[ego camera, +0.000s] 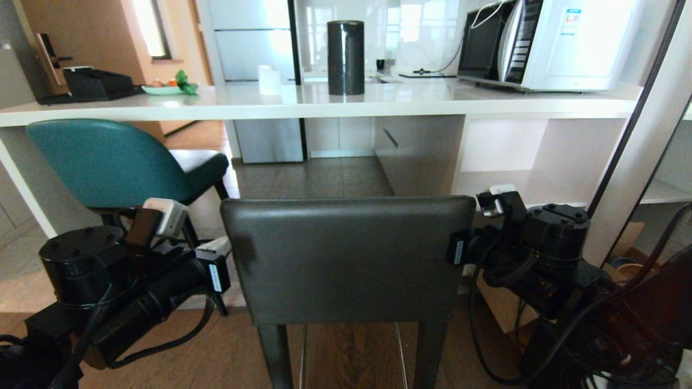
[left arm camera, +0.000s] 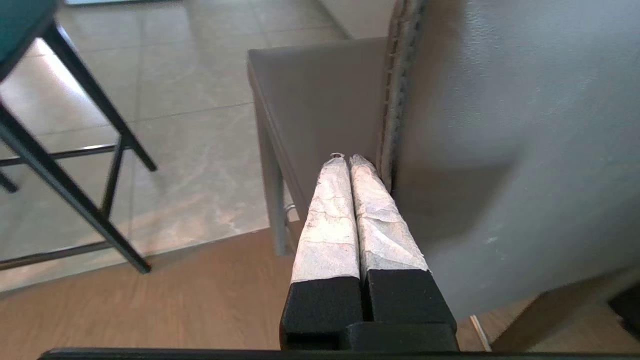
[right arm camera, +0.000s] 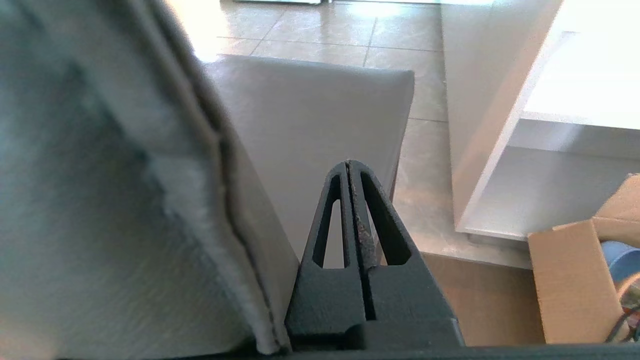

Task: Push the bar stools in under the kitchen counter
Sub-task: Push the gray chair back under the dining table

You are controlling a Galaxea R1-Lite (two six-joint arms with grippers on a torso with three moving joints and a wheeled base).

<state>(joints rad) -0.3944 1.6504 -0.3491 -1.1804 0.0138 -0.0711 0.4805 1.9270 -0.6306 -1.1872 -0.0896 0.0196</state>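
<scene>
The boxy dark grey bar stool [ego camera: 346, 259] stands right in front of me, its back toward me and its seat [left arm camera: 320, 100] short of the white kitchen counter [ego camera: 324, 102]. My left gripper [left arm camera: 346, 158] is shut and empty, lying along the backrest's left edge [left arm camera: 500, 125]. My right gripper [right arm camera: 348, 164] is shut and empty too, against the backrest's right edge [right arm camera: 100, 200]. In the head view only the right gripper's fingers are hidden behind the backrest. The teal bar stool [ego camera: 108, 162] with thin black legs [left arm camera: 75, 195] stands at the left, partly under the counter.
On the counter stand a black cylinder [ego camera: 346, 56], a microwave [ego camera: 546, 43], a black box [ego camera: 94, 84] and a plate of fruit [ego camera: 167, 86]. White open shelves [ego camera: 540, 156] fill the counter's right end. A cardboard box [right arm camera: 580, 280] sits on the floor at the right.
</scene>
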